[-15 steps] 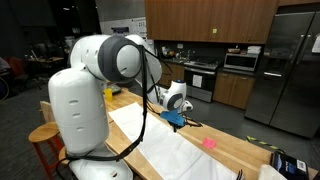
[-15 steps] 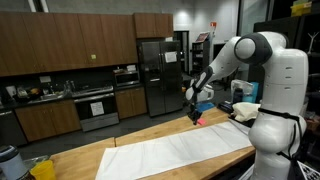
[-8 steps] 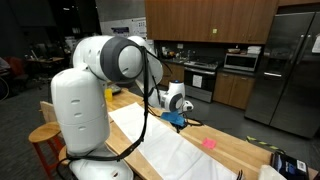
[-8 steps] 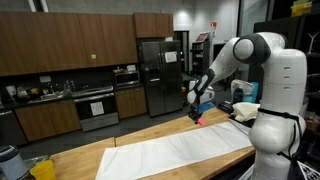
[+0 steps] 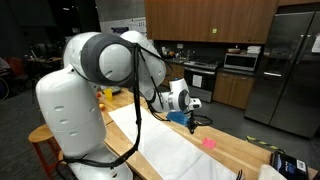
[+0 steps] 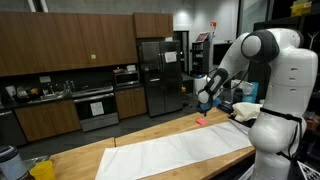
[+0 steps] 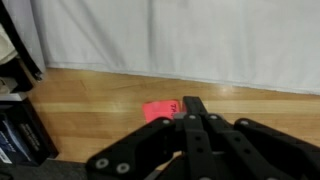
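**Pink square (image 7: 158,111) beside the sheet, jaws together**

I see the pink square lying flat on the wooden countertop (image 7: 90,95), just beside the long edge of the white sheet (image 7: 180,40) and apart from it. My gripper (image 7: 192,103) hangs above the counter on that same side of the sheet, its fingers pressed together and empty.

You're over a smooth, faintly glossy wooden table (image 7: 80,95). At twelve o'clock lies a matt white cloth (image 7: 180,40). The pink square (image 7: 158,110) looks like matt paper, and your gripper (image 7: 190,102) is matt black.
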